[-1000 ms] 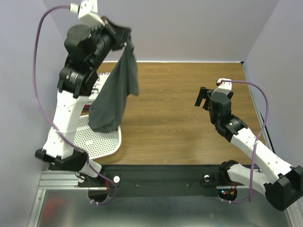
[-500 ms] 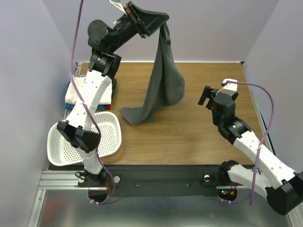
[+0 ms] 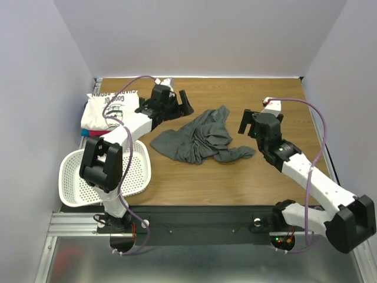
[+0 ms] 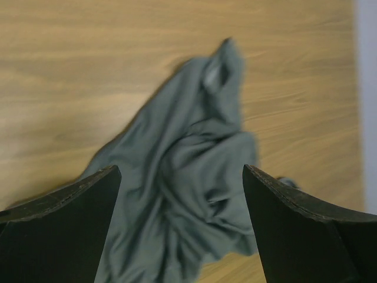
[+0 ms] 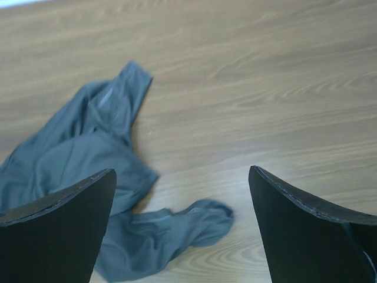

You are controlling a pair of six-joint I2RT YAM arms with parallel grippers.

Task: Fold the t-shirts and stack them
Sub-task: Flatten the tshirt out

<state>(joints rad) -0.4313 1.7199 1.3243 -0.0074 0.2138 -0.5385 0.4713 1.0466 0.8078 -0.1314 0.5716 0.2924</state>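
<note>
A grey tee (image 3: pixel 200 140) lay crumpled on the counter (image 3: pixel 265 94), not yet folded. The left tool (image 3: pixel 179 106) and right tool (image 3: pixel 248 125) flanked it, both wide open and empty. At the far-left edge sat the other tees (image 3: pixel 109 111), already stacked.

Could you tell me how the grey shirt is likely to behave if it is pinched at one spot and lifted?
The grey shirt lies crumpled in soft folds, so it would probably hang limp. It looks thin, so it is likely light. Its trailing end may drag across the table.
</note>
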